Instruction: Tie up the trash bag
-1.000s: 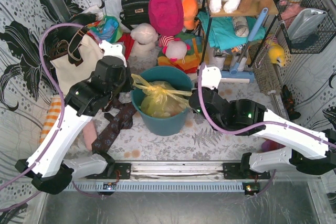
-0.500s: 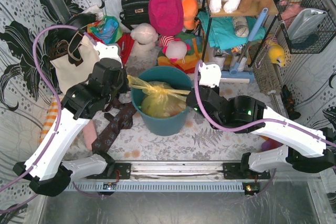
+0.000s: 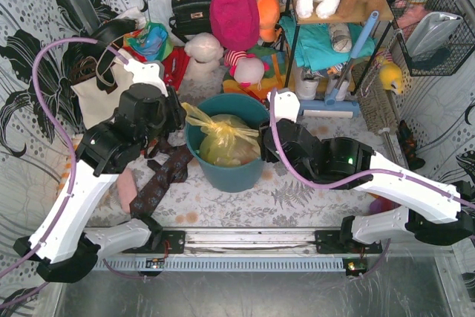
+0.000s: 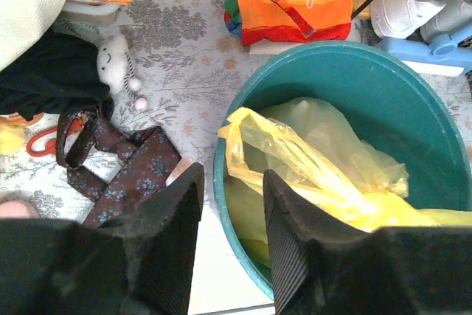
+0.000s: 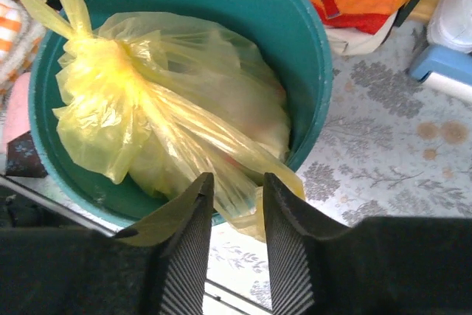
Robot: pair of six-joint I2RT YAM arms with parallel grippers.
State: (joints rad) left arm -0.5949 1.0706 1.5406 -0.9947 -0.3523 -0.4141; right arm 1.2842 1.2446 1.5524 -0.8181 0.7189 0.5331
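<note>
Fingers of the left gripper [image 4: 232,182] stand apart with nothing between them, poised over the left rim of the teal bin [image 4: 413,71]. One loose ear of the trash bag [image 4: 324,175] lies just past the fingertips, untouched. The right gripper [image 5: 236,182] is parted too (more narrowly), and a twisted yellow strand of the bag lies loose in its gap at the bin's right rim. The bag sits inside the bin, its neck gathered into a knot, around the middle of the table. A brown patterned cloth [image 4: 122,175] lies just left of the bin.
</note>
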